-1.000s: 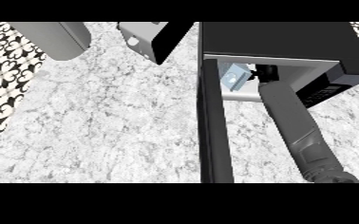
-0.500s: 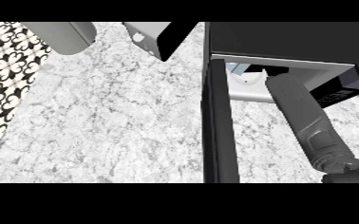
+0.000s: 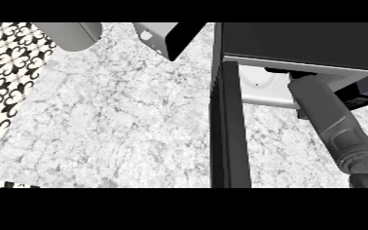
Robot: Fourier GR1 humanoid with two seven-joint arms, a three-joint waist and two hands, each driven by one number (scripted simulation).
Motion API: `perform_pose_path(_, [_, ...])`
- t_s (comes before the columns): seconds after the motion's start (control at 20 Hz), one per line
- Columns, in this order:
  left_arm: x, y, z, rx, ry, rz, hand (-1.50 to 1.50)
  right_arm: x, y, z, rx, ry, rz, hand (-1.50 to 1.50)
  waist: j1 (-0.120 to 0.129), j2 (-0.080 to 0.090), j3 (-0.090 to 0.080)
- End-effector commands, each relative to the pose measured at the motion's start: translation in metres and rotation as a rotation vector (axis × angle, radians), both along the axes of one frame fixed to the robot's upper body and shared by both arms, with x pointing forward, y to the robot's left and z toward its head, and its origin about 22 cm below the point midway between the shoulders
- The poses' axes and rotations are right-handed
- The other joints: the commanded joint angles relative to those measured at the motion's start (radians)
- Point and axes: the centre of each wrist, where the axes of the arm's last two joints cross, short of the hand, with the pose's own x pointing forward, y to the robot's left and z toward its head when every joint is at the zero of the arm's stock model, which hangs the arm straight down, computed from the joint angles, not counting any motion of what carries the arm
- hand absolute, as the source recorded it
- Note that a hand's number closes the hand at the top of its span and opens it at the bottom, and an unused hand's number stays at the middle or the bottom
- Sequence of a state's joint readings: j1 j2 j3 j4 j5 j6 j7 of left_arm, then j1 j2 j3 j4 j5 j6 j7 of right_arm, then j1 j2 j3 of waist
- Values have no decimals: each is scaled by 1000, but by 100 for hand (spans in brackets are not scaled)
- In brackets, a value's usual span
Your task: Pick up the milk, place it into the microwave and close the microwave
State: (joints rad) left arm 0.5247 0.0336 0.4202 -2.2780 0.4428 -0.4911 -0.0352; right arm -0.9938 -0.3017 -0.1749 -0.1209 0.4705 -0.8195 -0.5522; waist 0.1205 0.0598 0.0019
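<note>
Reaching into the open microwave [image 3: 302, 44] with my right forearm [image 3: 330, 122], hand out of sight inside

My right forearm crosses the marble counter [image 3: 115, 122] from its near right corner up into the microwave's cavity, and where the wrist passes under the dark top of the oven the hand itself is hidden, so I cannot tell how far its fingers are spread or whether they have hold of anything. The microwave door [image 3: 230, 126] stands swung open, edge-on just left of my arm, running toward the counter's near edge. The milk is nowhere I can see; the pale cavity floor beside my arm shows only a small part. My left hand does not show. At the counter's far edge sit a grey rounded object [image 3: 68, 34] and a dark angular appliance [image 3: 169, 36]
</note>
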Motion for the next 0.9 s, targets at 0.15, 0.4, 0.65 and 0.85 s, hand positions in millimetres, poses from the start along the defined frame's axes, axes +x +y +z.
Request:
perform_pose_path(0.15, [9, 1, -2, 37, 11, 20, -150, 3, 2, 6, -60, -30, 75, -150, -1, 2, 6])
perform_pose_path(0.4, [15, 4, -9, 42, 22, -22, -150, 11, 17, 16, -20, -22, 153, -150, 7, -3, 4])
perform_pose_path(0.65, [22, -6, -6, 62, 30, -88, -150, 9, 11, 13, 21, -8, 251, -150, -6, -5, 5])
perform_pose_path(0.85, [28, -7, -12, 51, 26, -155, -150, 5, 30, 1, 152, 19, 309, -150, -9, -9, 5])
